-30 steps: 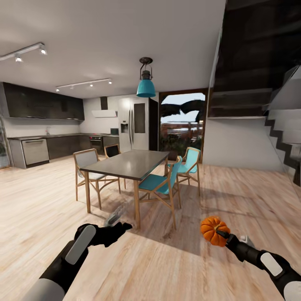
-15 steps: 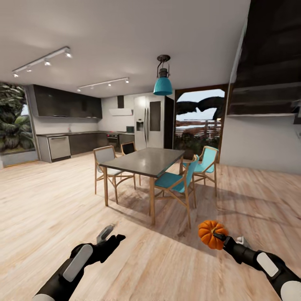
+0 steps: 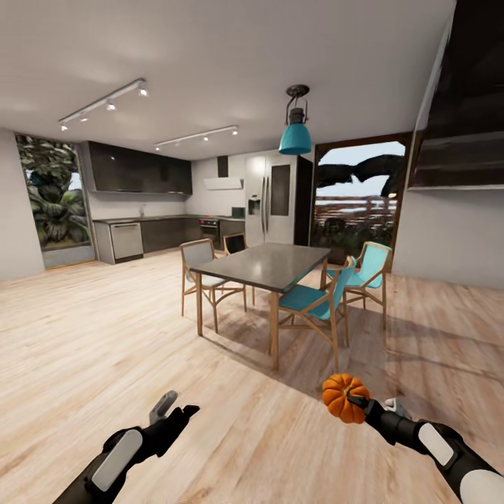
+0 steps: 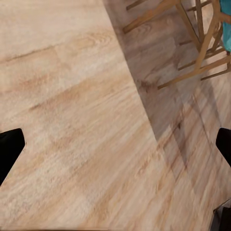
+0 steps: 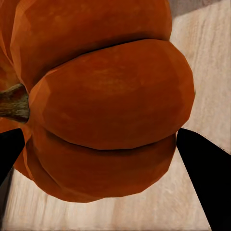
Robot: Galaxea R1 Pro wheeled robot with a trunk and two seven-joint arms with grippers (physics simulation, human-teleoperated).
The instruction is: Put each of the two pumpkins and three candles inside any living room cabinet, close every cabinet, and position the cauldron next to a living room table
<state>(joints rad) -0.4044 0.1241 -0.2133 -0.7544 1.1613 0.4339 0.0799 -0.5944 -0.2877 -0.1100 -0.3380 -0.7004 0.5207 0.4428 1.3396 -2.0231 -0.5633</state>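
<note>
- Right gripper (image 3: 355, 404): clamped on 1 pumpkin (image 3: 342, 397), held above the floor at the lower right of the head view. In the right wrist view the pumpkin (image 5: 101, 101) sits between the 2 dark fingertips (image 5: 204, 178), 1 on each side, its brownish stem turned sideways.
- Left gripper (image 3: 176, 409): carries nothing, fingers spread wide; in the left wrist view the 2 dark fingertips (image 4: 9, 151) stand at opposite edges with bare planks between them.
- Hard to make out: the left gripper's fingers overlap in the head view, so their spread is read from the wrist view. Both arms are cut off by the lower edge of the head view. The pumpkin runs past the frame in the right wrist view.
- Floor (image 3: 105, 336): light wood planks throughout, with a darker shadow under the dining table.
- Dining table (image 3: 262, 264): dark grey top on wooden legs, well ahead of the grippers.
- 4 chairs around it: 2 teal-seated (image 3: 311, 301) on the right side, 1 grey-seated (image 3: 199, 255), 1 dark one at the far side.
- Teal pendant lamp (image 3: 295, 136) above the table.
- Kitchen at the back: dark cabinets (image 3: 140, 171), steel fridge (image 3: 273, 199), dishwasher (image 3: 127, 241).
- Window with foliage (image 3: 54, 203) at left; large opening onto a terrace (image 3: 357, 199) at right.
</note>
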